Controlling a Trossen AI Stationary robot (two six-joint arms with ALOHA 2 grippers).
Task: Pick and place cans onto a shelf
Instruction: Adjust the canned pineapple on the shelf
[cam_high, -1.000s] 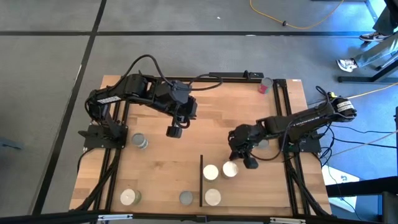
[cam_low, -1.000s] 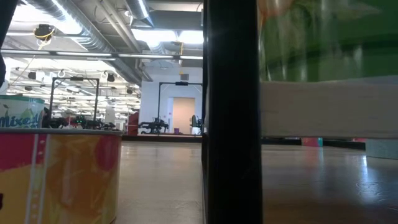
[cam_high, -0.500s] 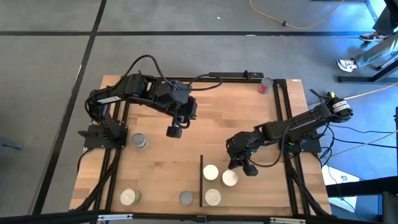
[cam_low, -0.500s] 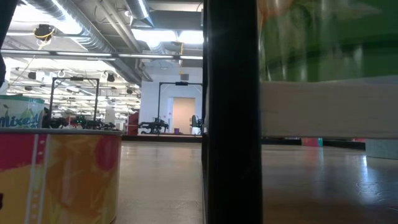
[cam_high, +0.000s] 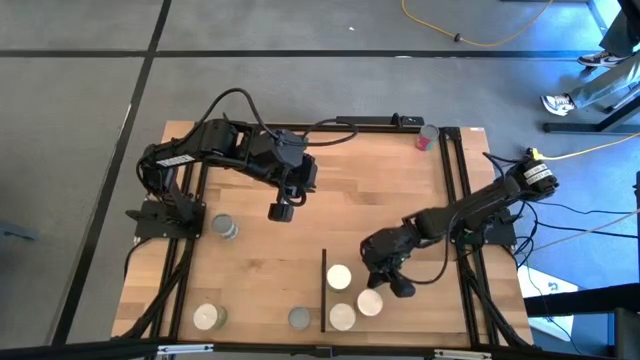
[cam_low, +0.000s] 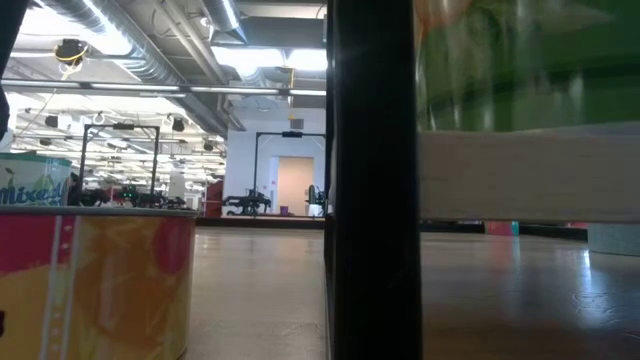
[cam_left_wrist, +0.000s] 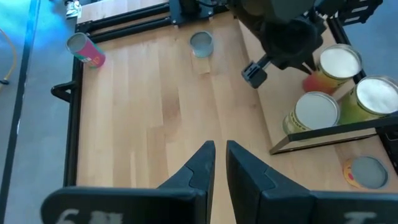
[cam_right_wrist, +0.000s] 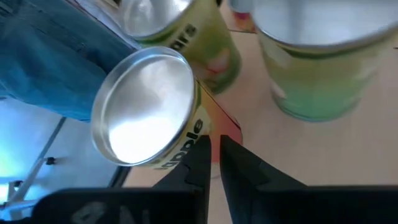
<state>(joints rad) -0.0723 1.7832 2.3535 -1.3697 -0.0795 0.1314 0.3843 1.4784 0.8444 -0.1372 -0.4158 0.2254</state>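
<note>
My left wrist view shows the left gripper (cam_left_wrist: 219, 163) closed, empty; the right gripper (cam_high: 385, 283), fingers unreadable, has pushed its can (cam_high: 370, 302) nearer me on the shelf (cam_high: 400, 310).

Low view: a broad black post (cam_low: 370, 180) hides the table's middle, and a red-and-yellow can (cam_low: 95, 280) is cut off by the lower left edge. A blurred green mass (cam_low: 530, 65) fills the upper right. Right wrist view: three cans (cam_right_wrist: 323, 56) run past the upper edge.
</note>
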